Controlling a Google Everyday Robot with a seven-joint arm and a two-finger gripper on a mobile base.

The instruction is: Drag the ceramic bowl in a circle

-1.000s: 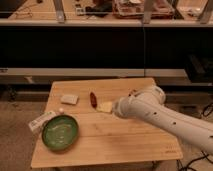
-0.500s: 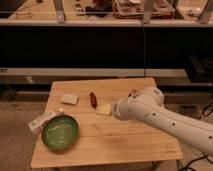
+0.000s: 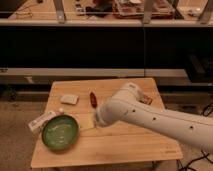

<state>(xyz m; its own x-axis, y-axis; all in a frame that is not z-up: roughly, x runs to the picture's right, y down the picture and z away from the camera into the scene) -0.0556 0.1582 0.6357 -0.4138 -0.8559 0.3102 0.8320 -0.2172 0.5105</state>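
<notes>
A light wooden table is set on a speckled floor. Behind it, a dark-fronted counter is run across the full width, edged below by a pale horizontal strip. The cluttered top is divided by grey uprights. Dim, warm lighting is provided.

A wooden counter carries a pale flat packet near its back left, a dark red oblong item just beside it, and a white box at the left edge.
</notes>
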